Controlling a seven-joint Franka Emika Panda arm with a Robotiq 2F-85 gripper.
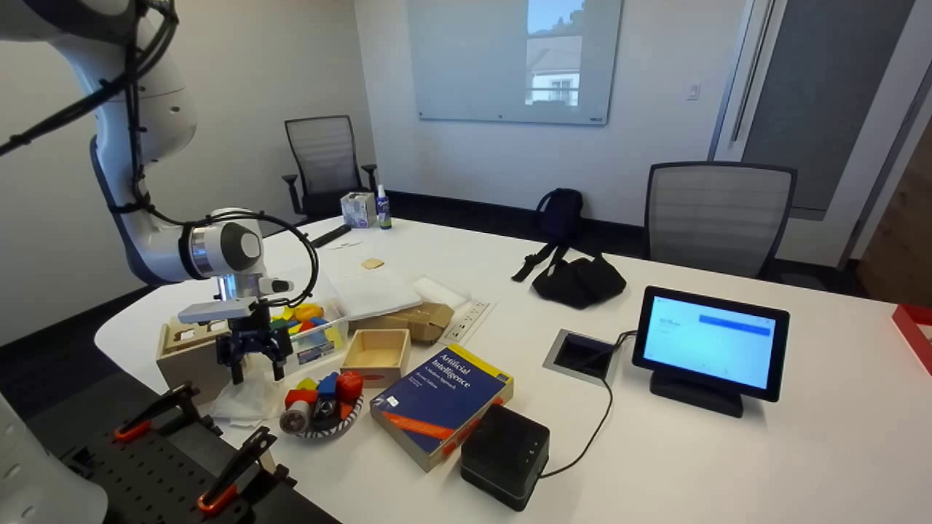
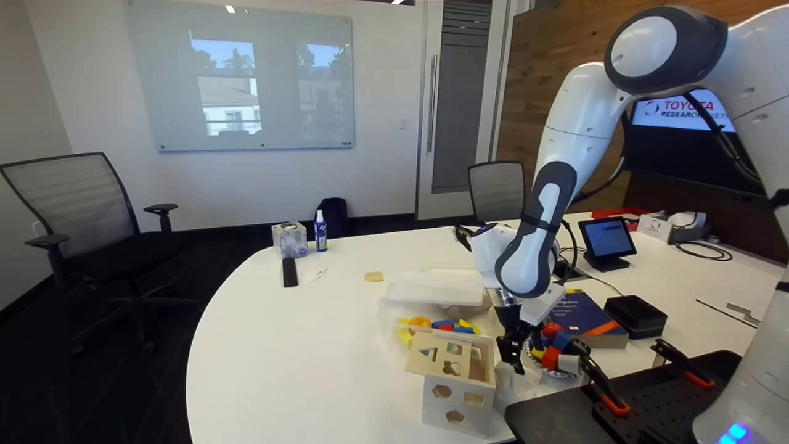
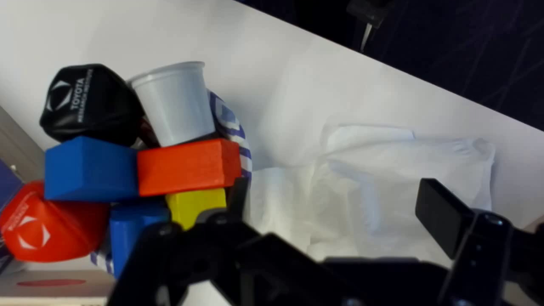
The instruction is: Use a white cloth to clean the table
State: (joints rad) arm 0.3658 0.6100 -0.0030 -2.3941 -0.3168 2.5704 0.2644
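Spread wide and holding nothing, the gripper point(image 1: 258, 370) hangs fingers-down over a crumpled white cloth point(image 3: 382, 182). The coming move turns on this: the cloth lies below the gripper, and in the wrist view it fills the gap between the two fingertips point(image 3: 441, 212), its bulk set toward the right in that view. As far as its visible part shows, its longer spread runs roughly from fingertip to fingertip, with a raised fold across that line, so lowering and squeezing should gather it. The tips do not touch it yet. The opposite fingertip appears close to the striped bowl point(image 3: 230, 122) and could snag there on the way down. The cloth rests near the edge of the white conference table point(image 2: 277, 351), between the bowl and the wooden shape sorter point(image 2: 459, 394), with only one Panda arm point(image 2: 573, 135) to reach it.

By count: one cloth, one bowl, one sorter. In the bowl the wrist view shows two blue blocks point(image 3: 91, 170), one red block point(image 3: 187, 168), one yellow block point(image 3: 197, 206), one pale plastic cup point(image 3: 174, 106), one black soft-looking ball point(image 3: 91, 104) and one red soft-looking ball point(image 3: 51, 229). Farther along are one Artificial Intelligence textbook point(image 1: 440, 400), one black box point(image 1: 504, 455), one tablet display point(image 1: 710, 342), one tissue box point(image 1: 359, 209) and one spray bottle point(image 1: 384, 209). Toys point(image 1: 307, 312) in the clear plastic bin point(image 1: 342, 331) are too jumbled to count.
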